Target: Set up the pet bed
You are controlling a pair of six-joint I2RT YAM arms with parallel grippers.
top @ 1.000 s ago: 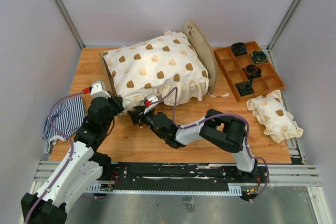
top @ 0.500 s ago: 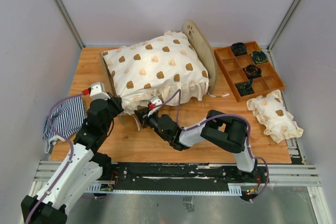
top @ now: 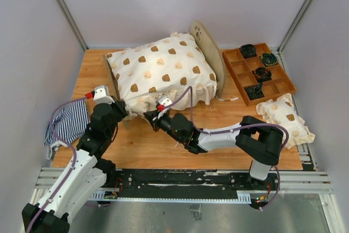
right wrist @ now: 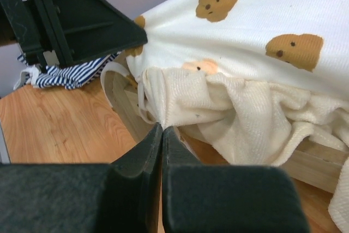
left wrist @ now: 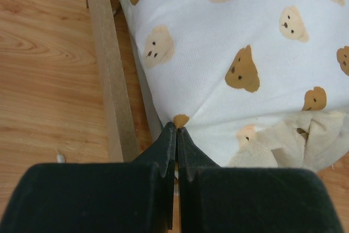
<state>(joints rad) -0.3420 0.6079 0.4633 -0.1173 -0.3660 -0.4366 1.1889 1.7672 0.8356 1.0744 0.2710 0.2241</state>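
The pet bed (top: 208, 53) stands on the far half of the desk (top: 147, 148), in the middle, between the striped cloth (top: 68, 123) at the left edge and the brown tray (top: 279, 87) at the right. Its frame is of light plywood. The rounded headboard stands upright at the right end, and a low side rail (left wrist: 112, 80) runs along the left end.

On the frame lies a thick cushion (top: 161, 69). It is cream-white with a print of small puppy faces, some dark brown and some pale beige. It is puffed up high and hides most of the frame. Along the near side a cream frill (right wrist: 218, 113) hangs down in crumpled folds over the wooden edge.

The left gripper (left wrist: 175, 130) is at the near left corner of the bed. Its jaws are pressed together on the corner of the cushion, and the fabric is drawn to a point between them. The right gripper (right wrist: 162, 128) is just beside it, at the near edge. Its jaws are also together, and they pinch the lower edge of the frill. In the top view the two grippers are close to each other, but they do not touch.

A small pillow (top: 284, 119) with the same print lies near the right edge of the desk, just in front of the tray.
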